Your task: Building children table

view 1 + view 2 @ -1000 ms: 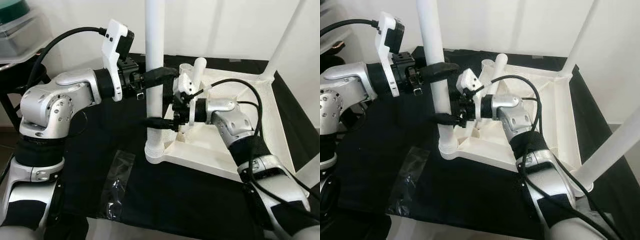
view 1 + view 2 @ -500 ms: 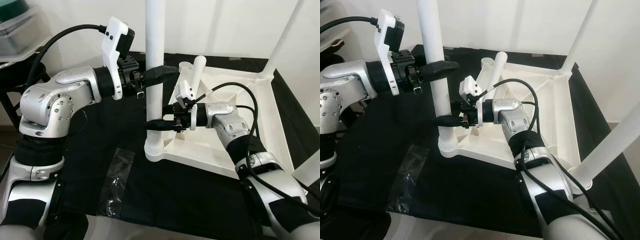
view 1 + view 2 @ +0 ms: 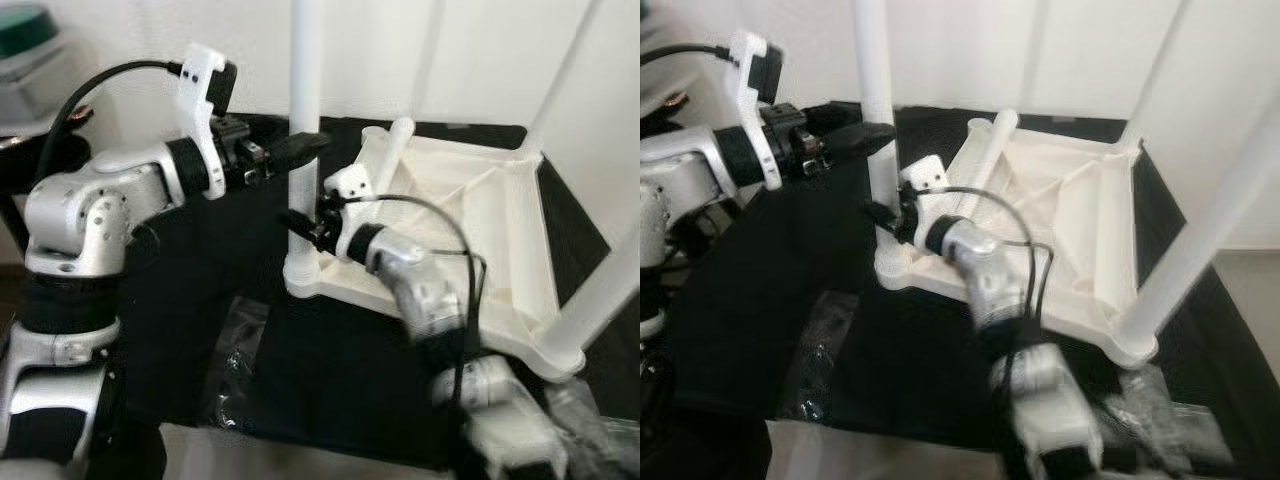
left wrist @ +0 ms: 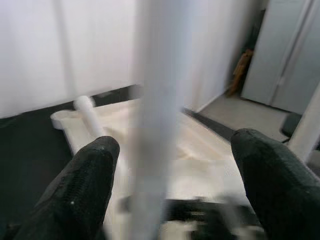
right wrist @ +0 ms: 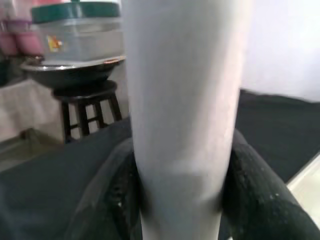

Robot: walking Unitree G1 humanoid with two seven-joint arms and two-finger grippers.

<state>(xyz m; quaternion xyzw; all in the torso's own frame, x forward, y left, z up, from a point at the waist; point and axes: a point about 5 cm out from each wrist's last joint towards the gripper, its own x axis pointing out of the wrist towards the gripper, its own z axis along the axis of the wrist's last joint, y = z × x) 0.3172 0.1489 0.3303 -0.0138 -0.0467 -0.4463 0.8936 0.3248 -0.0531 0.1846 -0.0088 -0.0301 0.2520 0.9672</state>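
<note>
A white children's table [image 3: 480, 215] lies upside down on a black cloth [image 3: 200, 290], underside w/ ribs facing up, legs pointing upward. Its near-left corner carries an upright white leg [image 3: 303, 130] seated in a corner socket [image 3: 302, 272]; another leg [image 3: 1200, 225] stands at the near-right corner, a third [image 3: 565, 70] at the far-right. A loose leg [image 3: 385, 155] lies tilted against the far-left corner.

Left gripper [image 3: 300, 148], reaching in from the robot's left, sits at mid-height of the upright leg; wrist view shows its two black fingers [image 4: 90, 175] spread apart, the leg [image 4: 155, 110] between them w/ gaps on both sides, not clamped.

Right gripper [image 3: 300, 222] is lower on the same leg, just above the socket. Wrist view shows its fingers [image 5: 250, 185] pressed to either side of the leg [image 5: 182, 100], clamped on it.

A crumpled clear plastic bag [image 3: 235, 350] lies on the cloth near the front edge, left of the table. Beyond, right wrist view picks up a dark stool [image 5: 85, 107] w/ a metal bowl [image 5: 70, 70] and a green-lidded container [image 5: 75, 25] on top. Head views are blurred.
</note>
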